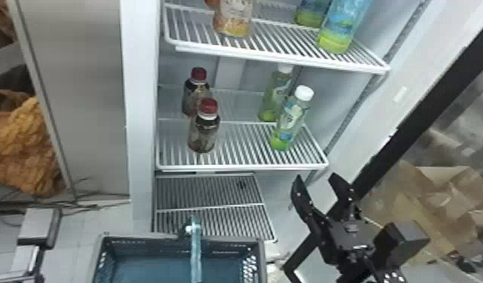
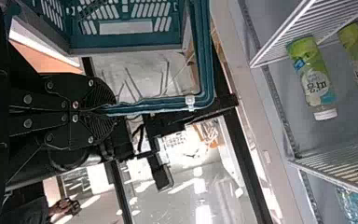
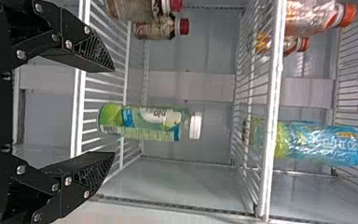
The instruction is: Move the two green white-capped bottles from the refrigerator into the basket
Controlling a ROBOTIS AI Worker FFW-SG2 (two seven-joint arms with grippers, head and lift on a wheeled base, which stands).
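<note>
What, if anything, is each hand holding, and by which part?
The left hand holds the basket by its handle, fingers closed on it. The right hand is open and holds nothing.

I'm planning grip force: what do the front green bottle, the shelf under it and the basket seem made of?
The front green bottle looks like smooth, clear plastic, its neck see-through, though glass isn't excluded. The shelf is probably white-coated metal wire, given its thin, even bars. The basket seems dull molded plastic, with slotted walls.

Pincer [image 2: 113, 111] clamping basket handle [image 2: 206, 56], green white-capped bottles [image 2: 313, 79]
</note>
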